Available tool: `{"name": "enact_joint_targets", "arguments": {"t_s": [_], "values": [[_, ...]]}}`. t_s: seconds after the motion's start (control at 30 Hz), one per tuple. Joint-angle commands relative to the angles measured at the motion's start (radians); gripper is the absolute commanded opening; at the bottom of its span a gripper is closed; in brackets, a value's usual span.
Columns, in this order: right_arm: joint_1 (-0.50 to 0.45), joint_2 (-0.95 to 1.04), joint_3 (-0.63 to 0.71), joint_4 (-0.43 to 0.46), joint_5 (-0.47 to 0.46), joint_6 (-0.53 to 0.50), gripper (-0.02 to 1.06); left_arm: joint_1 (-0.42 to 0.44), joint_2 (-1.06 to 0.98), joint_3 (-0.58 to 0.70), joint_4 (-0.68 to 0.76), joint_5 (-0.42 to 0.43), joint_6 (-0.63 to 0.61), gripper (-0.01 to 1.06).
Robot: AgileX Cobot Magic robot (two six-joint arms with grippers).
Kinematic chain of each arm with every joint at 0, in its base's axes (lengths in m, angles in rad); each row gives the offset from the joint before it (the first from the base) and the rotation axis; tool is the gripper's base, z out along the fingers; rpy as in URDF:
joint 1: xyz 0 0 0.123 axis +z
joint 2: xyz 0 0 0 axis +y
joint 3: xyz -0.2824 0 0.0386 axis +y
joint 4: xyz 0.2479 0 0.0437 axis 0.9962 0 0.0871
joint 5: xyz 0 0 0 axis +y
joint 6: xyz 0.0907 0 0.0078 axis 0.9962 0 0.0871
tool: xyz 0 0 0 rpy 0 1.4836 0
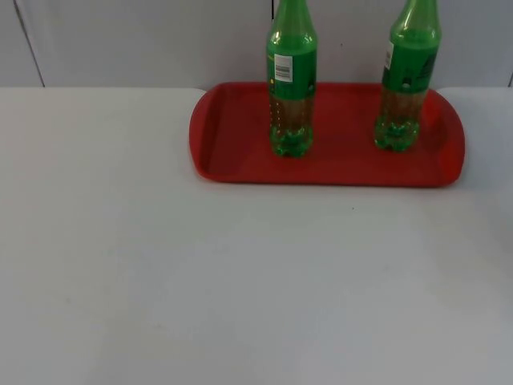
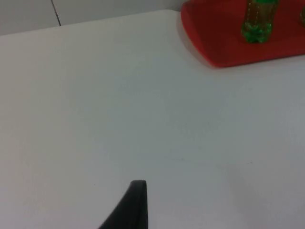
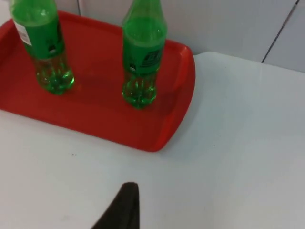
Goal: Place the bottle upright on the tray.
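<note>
Two green bottles stand upright on the red tray [image 1: 321,178] at the back of the table, one on its left part [image 1: 292,80] and one on its right part [image 1: 407,80]. Both carry green labels and have clear lower sections. My left gripper [image 2: 135,205] is over bare table, well apart from the tray [image 2: 224,52] and the left bottle [image 2: 257,24]. My right gripper [image 3: 125,207] is over the table just in front of the tray's [image 3: 157,133] right end, apart from both bottles [image 3: 45,43] [image 3: 142,57]. Nothing is held by either gripper.
The grey partition wall [image 1: 120,40] rises directly behind the tray. White table top [image 1: 240,289] stretches in front of and to the left of the tray.
</note>
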State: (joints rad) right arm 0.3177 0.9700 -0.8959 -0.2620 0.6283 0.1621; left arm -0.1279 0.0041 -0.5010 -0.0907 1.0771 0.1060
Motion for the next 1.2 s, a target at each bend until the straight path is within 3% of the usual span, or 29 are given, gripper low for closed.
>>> {"name": "enact_joint_targets", "arguments": {"t_s": [0.0,0.53,0.7,0.77,0.93,1.17], "values": [[0.006,-0.062,0.037,0.012,-0.015,0.005,1.05,0.001,-0.004,0.005,0.003,-0.001,-0.007,1.05],[0.006,-0.506,0.232,0.067,0.005,0.005,1.05,0.001,-0.004,0.005,0.003,-0.001,-0.007,1.05],[0.006,-0.634,0.259,0.097,0.090,-0.040,1.05,0.001,-0.004,0.005,0.003,-0.001,-0.007,1.05],[0.006,-0.689,0.259,0.171,0.128,-0.126,1.05,0.001,-0.004,0.005,0.003,-0.001,-0.007,1.05],[0.006,-0.779,0.259,0.279,0.212,-0.208,1.05,0.001,-0.004,0.005,0.003,-0.001,-0.007,1.05],[0.006,-0.882,0.259,0.291,0.330,-0.215,1.05,0.001,-0.004,0.005,0.003,-0.001,-0.007,1.05]]}}
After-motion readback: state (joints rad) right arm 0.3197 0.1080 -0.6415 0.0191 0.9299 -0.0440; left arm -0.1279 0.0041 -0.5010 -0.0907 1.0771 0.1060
